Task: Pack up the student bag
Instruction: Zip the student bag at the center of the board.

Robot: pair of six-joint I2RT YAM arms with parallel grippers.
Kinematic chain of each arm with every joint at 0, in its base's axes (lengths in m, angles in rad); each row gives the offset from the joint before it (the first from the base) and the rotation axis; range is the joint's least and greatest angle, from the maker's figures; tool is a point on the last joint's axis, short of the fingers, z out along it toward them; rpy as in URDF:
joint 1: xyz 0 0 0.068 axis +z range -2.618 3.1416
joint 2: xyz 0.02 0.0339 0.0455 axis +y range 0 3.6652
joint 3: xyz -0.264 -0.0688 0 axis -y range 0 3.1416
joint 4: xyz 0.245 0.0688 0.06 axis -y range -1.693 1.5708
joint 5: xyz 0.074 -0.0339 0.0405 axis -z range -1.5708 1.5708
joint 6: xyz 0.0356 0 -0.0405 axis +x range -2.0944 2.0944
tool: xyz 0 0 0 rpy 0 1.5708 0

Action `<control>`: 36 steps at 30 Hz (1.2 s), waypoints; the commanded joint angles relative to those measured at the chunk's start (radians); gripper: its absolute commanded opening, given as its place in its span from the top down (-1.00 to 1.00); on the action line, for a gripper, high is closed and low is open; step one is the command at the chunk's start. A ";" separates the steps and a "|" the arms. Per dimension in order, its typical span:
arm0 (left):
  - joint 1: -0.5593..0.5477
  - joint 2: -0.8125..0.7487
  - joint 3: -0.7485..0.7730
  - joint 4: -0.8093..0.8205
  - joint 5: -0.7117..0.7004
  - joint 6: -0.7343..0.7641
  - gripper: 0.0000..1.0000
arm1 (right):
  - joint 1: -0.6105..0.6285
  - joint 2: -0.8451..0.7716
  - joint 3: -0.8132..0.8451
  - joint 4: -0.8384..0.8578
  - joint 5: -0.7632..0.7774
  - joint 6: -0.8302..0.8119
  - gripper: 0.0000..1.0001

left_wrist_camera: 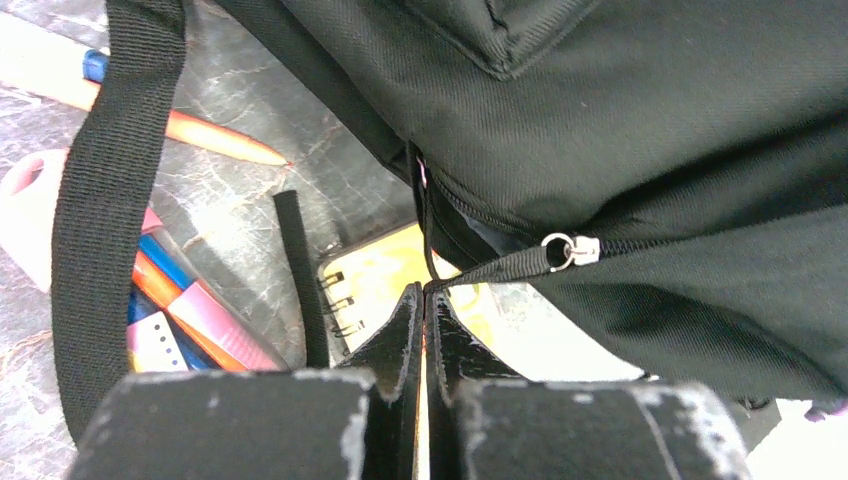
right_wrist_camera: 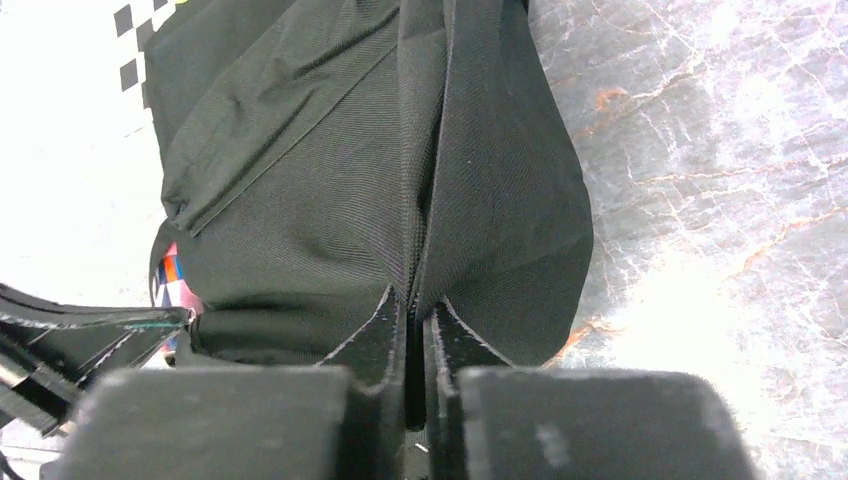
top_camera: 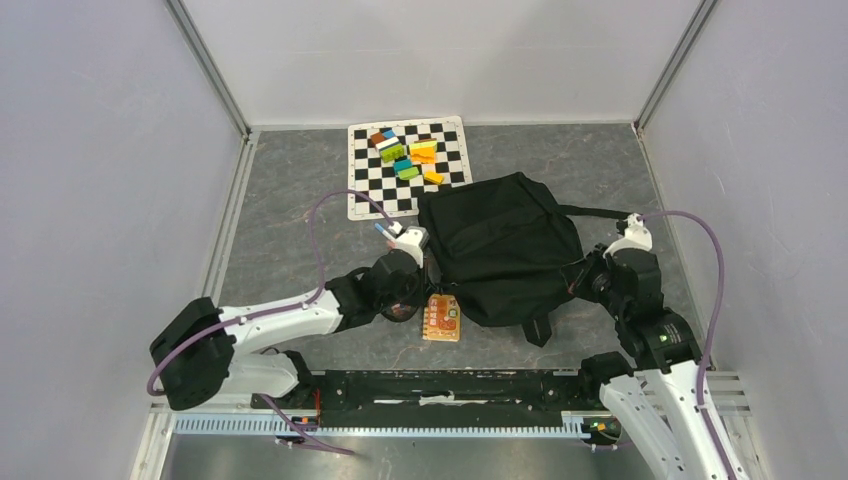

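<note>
The black student bag (top_camera: 505, 250) lies in the middle of the grey table. My left gripper (top_camera: 412, 287) is at its left edge, shut on the black zip pull strap (left_wrist_camera: 500, 267) that runs to the silver slider (left_wrist_camera: 573, 250). My right gripper (top_camera: 580, 272) is at the bag's right edge, shut on a fold of the bag's fabric (right_wrist_camera: 430, 200). A yellow spiral notebook (top_camera: 441, 318) lies at the bag's near-left corner, partly under it; it also shows in the left wrist view (left_wrist_camera: 380, 280). Pencils and pens (left_wrist_camera: 190, 310) lie on the table beside a long black strap (left_wrist_camera: 105, 200).
A black-and-white checkered mat (top_camera: 408, 165) at the back carries several coloured blocks (top_camera: 408, 155). A black strap end (top_camera: 538, 330) sticks out at the bag's near side. Grey walls close in left and right.
</note>
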 commanded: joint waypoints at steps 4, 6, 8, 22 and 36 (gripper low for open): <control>0.032 0.020 -0.066 0.055 0.127 0.111 0.96 | -0.010 0.033 -0.002 0.121 0.124 -0.160 -0.28; 0.032 0.044 -0.061 0.055 0.138 0.118 0.96 | -0.010 0.054 -0.018 0.141 0.052 -0.235 -0.65; 0.033 0.049 -0.059 0.048 0.121 0.119 0.96 | -0.009 0.073 -0.036 0.175 -0.035 -0.336 -0.78; 0.032 0.031 -0.058 0.051 0.122 0.052 0.96 | 0.279 0.191 -0.148 0.494 -0.312 -0.514 -0.77; 0.032 0.068 -0.015 0.006 0.106 0.034 0.96 | 0.906 0.494 -0.087 0.512 0.196 -0.610 -0.71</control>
